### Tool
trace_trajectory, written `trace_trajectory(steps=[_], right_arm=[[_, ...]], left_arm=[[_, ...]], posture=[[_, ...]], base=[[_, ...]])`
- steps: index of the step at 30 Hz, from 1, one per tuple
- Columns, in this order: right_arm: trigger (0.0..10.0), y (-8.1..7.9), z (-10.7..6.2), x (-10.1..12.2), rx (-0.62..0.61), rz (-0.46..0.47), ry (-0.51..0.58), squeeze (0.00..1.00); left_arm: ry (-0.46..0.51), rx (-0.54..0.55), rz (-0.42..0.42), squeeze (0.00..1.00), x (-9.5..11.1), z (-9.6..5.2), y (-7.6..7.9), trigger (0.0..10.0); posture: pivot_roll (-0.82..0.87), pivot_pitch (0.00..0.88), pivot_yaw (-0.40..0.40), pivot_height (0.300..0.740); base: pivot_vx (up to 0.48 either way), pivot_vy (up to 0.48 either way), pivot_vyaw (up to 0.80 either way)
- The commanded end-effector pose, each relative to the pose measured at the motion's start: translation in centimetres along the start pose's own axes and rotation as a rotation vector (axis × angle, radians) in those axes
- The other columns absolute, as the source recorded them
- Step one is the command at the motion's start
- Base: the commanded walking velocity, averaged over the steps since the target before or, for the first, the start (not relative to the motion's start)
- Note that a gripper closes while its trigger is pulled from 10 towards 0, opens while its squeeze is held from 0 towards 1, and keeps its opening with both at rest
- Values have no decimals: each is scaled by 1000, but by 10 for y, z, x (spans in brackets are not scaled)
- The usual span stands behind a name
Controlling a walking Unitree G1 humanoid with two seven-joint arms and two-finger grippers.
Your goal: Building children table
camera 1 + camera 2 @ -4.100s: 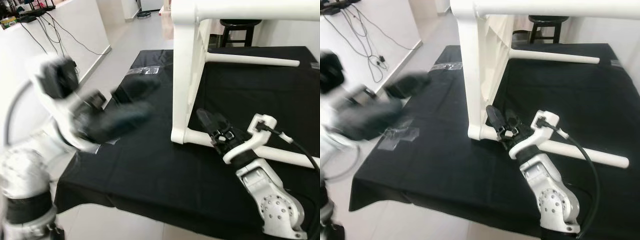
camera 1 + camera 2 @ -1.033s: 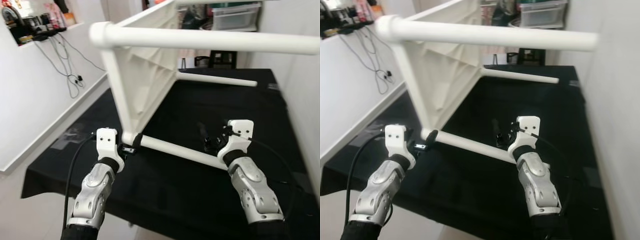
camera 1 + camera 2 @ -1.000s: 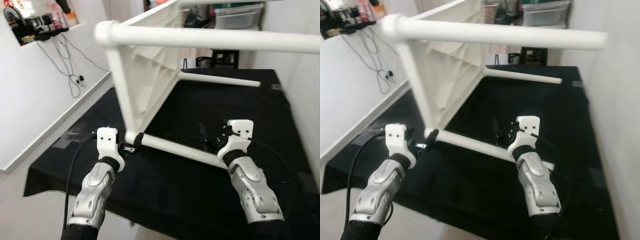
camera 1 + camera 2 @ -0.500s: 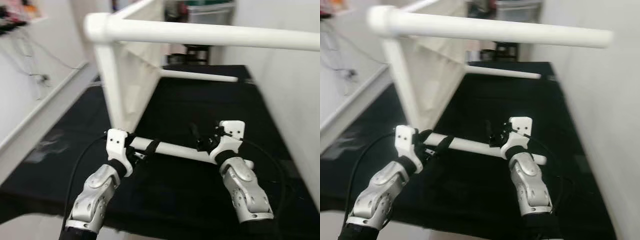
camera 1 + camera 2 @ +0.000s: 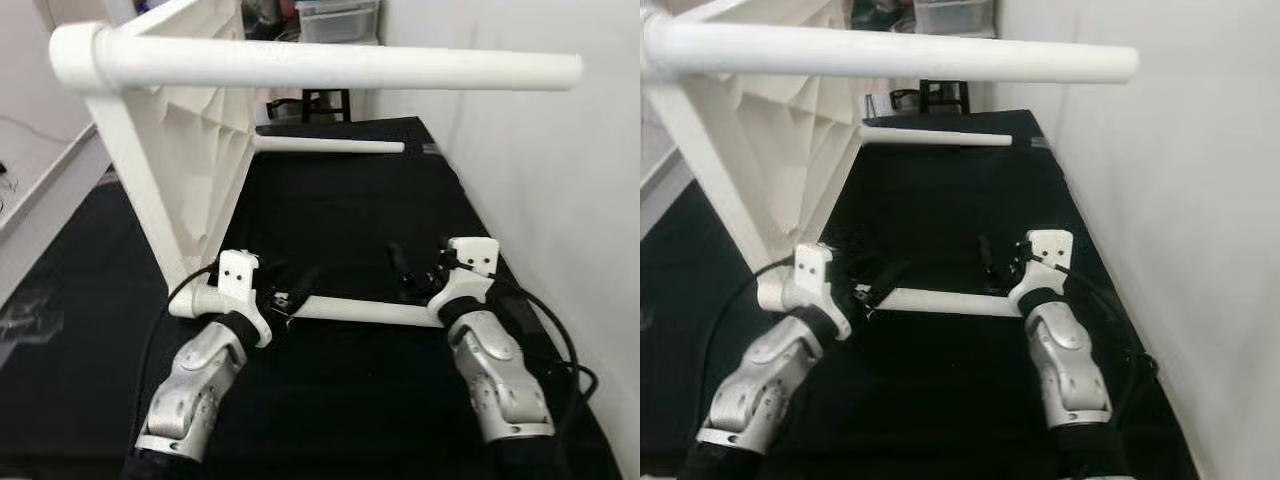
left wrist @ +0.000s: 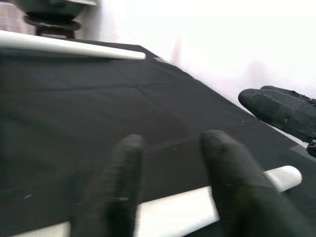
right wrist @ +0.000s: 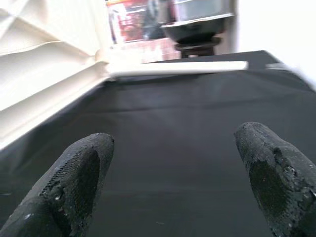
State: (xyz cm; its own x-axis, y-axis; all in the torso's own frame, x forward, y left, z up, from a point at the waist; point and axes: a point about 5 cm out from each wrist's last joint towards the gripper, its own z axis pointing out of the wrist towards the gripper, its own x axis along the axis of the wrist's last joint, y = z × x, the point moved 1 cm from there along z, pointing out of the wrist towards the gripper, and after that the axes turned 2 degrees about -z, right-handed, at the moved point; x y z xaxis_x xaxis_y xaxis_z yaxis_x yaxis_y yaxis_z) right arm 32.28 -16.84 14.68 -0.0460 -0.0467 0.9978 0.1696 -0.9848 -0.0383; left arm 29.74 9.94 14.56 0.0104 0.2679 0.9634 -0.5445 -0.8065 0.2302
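Children's table [image 5: 185,170] lies tipped on its side on the black cloth [image 5: 330,200], legs pointing toward the cloth's right edge. Your left gripper [image 5: 290,292] is open above the lower leg [image 5: 365,311] near the tabletop. Your right gripper [image 7: 173,173] stands wide open, holding nothing, at that leg's free end.

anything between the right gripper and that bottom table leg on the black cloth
Nothing visible. The right gripper, fingers spread open, sits right at the free end of the lower table leg, with only bare black cloth around it. The left gripper is open above the same leg near the tabletop.
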Motion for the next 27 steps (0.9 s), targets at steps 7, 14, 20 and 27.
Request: trace_trajectory(steps=[7, 14, 20, 27], right_arm=[[10000, -2, 2, 2, 7, -3, 14, 0], [10000, -1, 3, 3, 8, -12, 19, 0], [10000, -2, 3, 4, 9, -17, 22, 0], [10000, -1, 3, 4, 5, -21, 21, 0]], left_arm=[[2, 19, 4, 0, 0, -1, -3, 0], [0, 22, -1, 0, -1, 0, -3, 0], [-13, 36, 7, 0, -2, 1, -5, 0], [-36, 59, 29, 0, -4, 2, -7, 10000]], posture=[[-72, 0, 48, 740], [-73, 0, 46, 740], [-75, 0, 48, 740], [-76, 0, 48, 740]], base=[[0, 0, 0], [0, 0, 0], [0, 0, 0], [0, 0, 0]])
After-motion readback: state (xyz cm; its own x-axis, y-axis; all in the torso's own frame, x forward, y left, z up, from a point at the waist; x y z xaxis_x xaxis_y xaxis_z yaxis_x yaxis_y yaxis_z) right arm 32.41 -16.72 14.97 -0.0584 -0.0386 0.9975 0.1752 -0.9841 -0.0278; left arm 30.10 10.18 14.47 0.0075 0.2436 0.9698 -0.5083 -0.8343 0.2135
